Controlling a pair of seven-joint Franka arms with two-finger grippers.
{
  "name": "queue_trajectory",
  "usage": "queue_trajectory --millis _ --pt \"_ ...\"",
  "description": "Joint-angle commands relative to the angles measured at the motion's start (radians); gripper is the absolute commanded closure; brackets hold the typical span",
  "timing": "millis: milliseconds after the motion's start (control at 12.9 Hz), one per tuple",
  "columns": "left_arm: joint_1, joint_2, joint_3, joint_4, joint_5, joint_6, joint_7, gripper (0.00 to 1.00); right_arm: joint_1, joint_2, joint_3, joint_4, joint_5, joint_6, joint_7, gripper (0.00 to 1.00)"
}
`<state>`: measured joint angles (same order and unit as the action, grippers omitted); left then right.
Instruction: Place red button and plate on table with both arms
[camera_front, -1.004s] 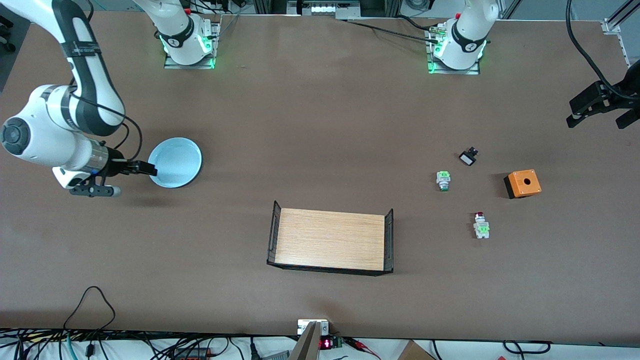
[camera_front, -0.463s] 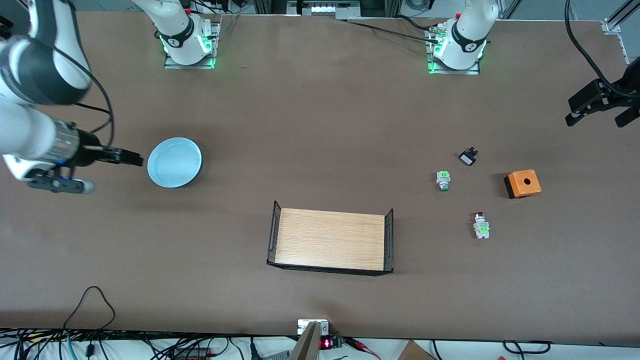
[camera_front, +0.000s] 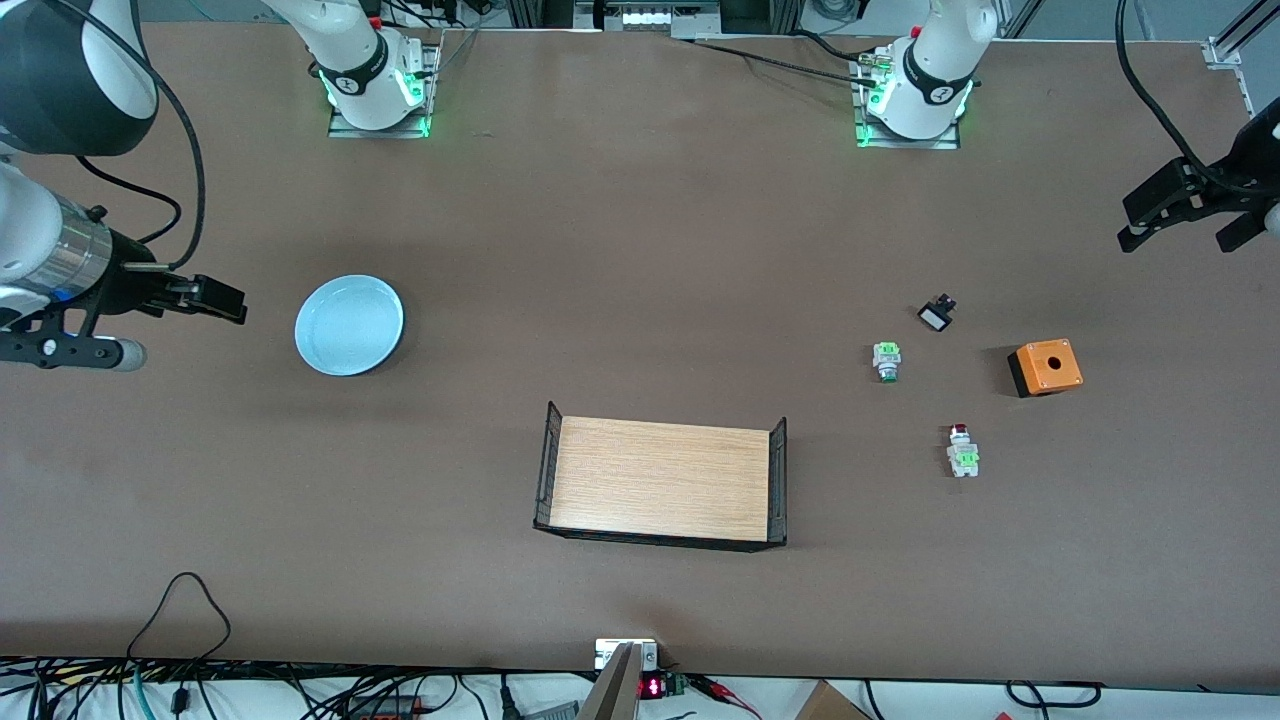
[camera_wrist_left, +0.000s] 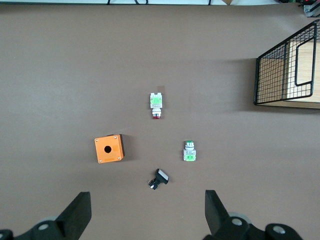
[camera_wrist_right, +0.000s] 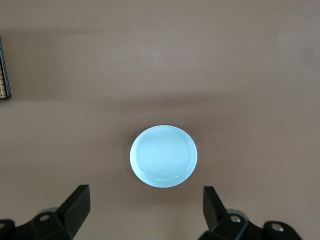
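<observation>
The pale blue plate (camera_front: 349, 325) (camera_wrist_right: 163, 156) lies flat on the brown table (camera_front: 640, 250), toward the right arm's end. My right gripper (camera_front: 225, 303) (camera_wrist_right: 144, 197) hangs open and empty beside the plate, clear of its rim. The red button (camera_front: 962, 452) (camera_wrist_left: 156, 103) lies on its side on the table toward the left arm's end, red cap pointing to the robots' bases. My left gripper (camera_front: 1185, 228) (camera_wrist_left: 146, 200) is open and empty, high over the table's edge at that end, apart from the button.
A wooden tray with black mesh ends (camera_front: 662, 482) (camera_wrist_left: 290, 70) stands mid-table. Near the red button are a green-capped switch (camera_front: 886, 360) (camera_wrist_left: 189, 151), a small black-and-white part (camera_front: 936, 315) (camera_wrist_left: 159, 178) and an orange box (camera_front: 1045, 366) (camera_wrist_left: 108, 148).
My right gripper has pulled back from the plate's rim toward the right arm's end of the table; the plate stayed put. My left gripper has shifted slightly.
</observation>
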<state>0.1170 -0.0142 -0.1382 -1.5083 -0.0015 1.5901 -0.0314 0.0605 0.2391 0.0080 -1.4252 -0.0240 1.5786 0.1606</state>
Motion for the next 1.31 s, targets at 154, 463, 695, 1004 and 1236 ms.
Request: queue_trajectory --millis 154,463,695,1004,1236 --pt "-0.002 -0.006 -0.004 0.010 0.014 -0.031 -0.015 0.00 -0.022 -0.018 -0.114 -0.012 -0.013 -0.002 -0.102 0.00" --pt "0.007 -0.006 0.000 0.011 0.015 -0.056 -0.002 0.00 -0.031 -0.070 -0.112 -0.101 -0.010 0.044 -0.108 0.00" --pt "0.009 -0.006 0.003 0.011 0.014 -0.062 0.005 0.00 -0.030 -0.150 -0.109 -0.215 -0.013 0.104 -0.115 0.00" --pt "0.032 -0.003 0.005 0.010 -0.017 -0.061 0.033 0.00 0.007 -0.147 -0.100 -0.192 -0.017 0.093 -0.113 0.00" --pt "0.046 -0.004 -0.003 0.007 -0.032 -0.062 0.031 0.00 0.005 -0.146 -0.102 -0.185 -0.014 0.084 -0.121 0.00"
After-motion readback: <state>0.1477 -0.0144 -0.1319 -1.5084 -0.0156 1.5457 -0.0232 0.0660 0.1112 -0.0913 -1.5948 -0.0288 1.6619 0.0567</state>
